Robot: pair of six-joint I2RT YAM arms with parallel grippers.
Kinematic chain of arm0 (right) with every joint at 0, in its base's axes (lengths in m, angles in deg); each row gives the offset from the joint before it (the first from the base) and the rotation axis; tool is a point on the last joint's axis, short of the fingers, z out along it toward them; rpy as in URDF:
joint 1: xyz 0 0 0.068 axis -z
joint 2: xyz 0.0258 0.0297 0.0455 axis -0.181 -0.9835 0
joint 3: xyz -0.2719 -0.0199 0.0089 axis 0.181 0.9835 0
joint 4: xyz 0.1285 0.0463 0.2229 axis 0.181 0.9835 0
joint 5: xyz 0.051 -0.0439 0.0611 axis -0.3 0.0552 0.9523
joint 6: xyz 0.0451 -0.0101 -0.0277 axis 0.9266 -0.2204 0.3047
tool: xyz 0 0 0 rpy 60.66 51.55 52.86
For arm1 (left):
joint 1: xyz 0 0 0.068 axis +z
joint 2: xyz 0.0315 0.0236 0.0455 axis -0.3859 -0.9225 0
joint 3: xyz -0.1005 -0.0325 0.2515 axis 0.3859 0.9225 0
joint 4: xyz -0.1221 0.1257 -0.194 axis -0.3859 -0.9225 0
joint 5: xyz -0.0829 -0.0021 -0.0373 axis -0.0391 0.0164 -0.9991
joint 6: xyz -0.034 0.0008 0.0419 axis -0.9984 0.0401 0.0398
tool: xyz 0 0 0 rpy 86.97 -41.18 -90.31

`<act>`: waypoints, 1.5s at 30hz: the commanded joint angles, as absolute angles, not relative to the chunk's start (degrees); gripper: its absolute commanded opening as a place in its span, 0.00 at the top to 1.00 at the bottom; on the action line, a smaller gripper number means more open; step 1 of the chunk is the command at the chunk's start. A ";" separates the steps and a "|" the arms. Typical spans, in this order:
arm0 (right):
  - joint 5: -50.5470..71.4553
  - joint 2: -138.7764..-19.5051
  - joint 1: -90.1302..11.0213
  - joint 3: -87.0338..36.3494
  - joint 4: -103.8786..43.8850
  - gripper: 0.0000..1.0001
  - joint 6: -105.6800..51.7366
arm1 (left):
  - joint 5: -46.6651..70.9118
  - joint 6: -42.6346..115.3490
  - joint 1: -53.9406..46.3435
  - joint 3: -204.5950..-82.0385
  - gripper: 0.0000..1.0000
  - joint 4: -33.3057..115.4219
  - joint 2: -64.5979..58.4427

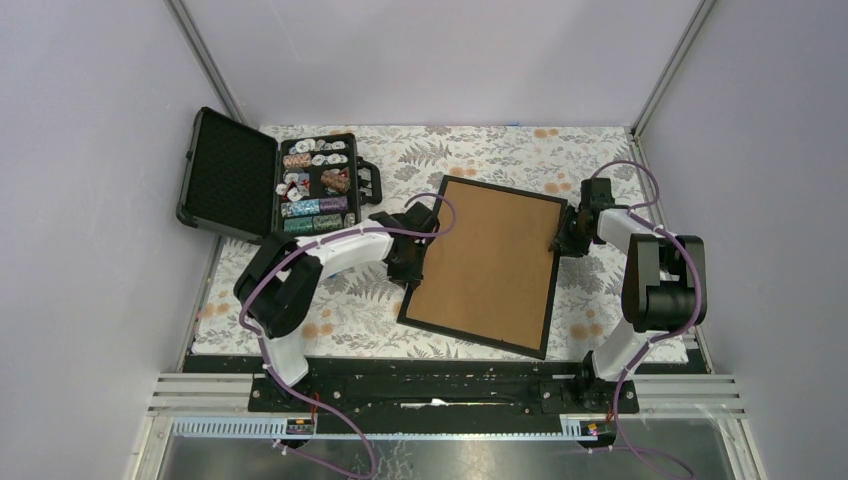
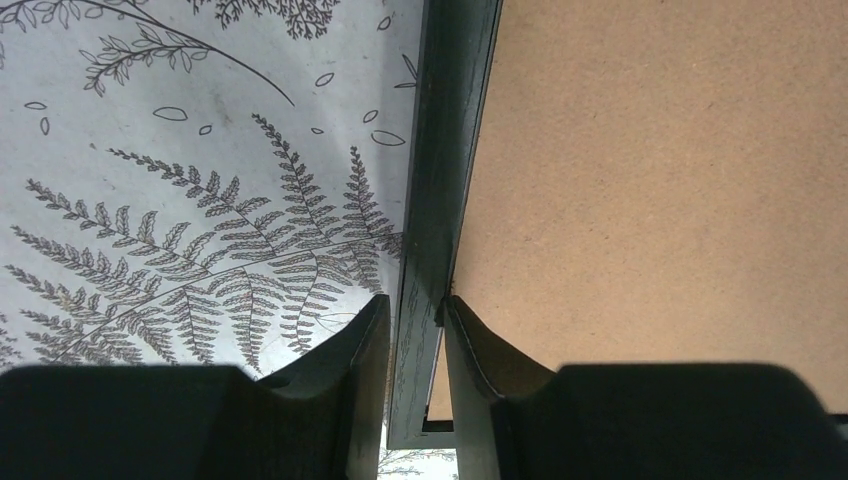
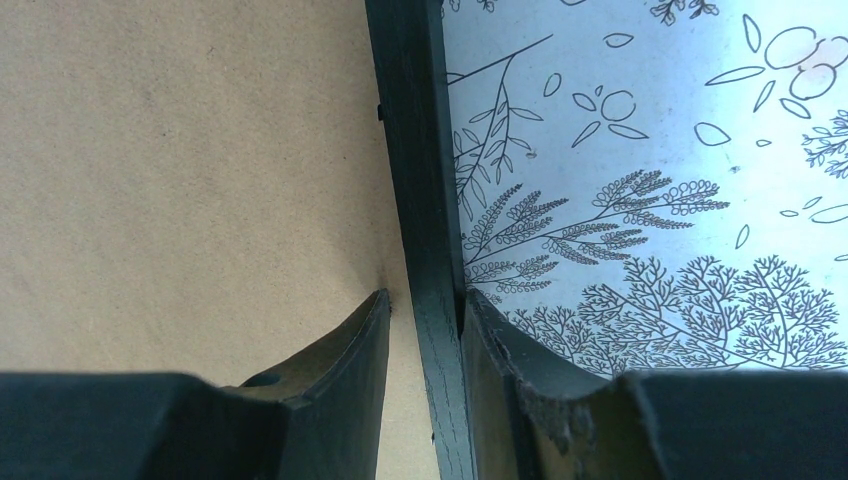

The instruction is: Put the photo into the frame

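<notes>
Left claw (image 1: 407, 258) and right claw (image 1: 563, 240) each clamp opposite long edges of the frame (image 1: 490, 262), lying back-up between them.

The table (image 1: 350, 322) is covered by a white cloth (image 1: 485, 150) printed with grey ferns and small orange flowers. Near the centre, a little toward 3 o'clock, the frame (image 1: 490, 262) lies askew with its brown back up. At 10 o'clock sits an open black case (image 1: 232, 180) holding poker chips (image 1: 318, 187).
</notes>
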State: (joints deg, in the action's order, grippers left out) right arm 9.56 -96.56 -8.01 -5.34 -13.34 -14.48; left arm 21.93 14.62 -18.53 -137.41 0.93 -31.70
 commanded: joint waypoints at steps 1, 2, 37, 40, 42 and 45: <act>9.86 -98.89 -9.23 -2.79 -13.55 0.61 -14.98 | 29.08 10.96 -21.31 -134.05 0.69 4.18 -43.14; 9.55 -98.66 -9.46 -2.90 -13.50 0.61 -14.96 | 29.12 9.93 -21.45 -133.99 0.69 4.27 -43.86; 6.37 -109.83 -13.77 -15.04 -14.24 1.00 -23.50 | 13.29 22.27 -3.54 -171.31 0.60 -1.82 -50.42; 7.29 -109.78 -14.01 -15.19 -14.03 1.00 -23.42 | 14.01 22.15 -3.83 -170.98 0.64 -2.78 -51.06; 7.42 -109.61 -14.00 -15.06 -13.98 1.00 -23.28 | 15.66 22.38 -4.39 -167.94 0.63 -2.10 -49.26; 8.22 -110.12 -14.08 -15.56 -13.67 1.00 -23.15 | 16.59 22.75 -4.48 -163.79 0.62 -0.75 -46.01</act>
State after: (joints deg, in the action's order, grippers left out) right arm 6.98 -105.56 -12.67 -16.56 -16.18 -23.44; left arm 14.01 21.61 -4.06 -167.37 -1.67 -51.06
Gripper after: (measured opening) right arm 0.059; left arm 0.374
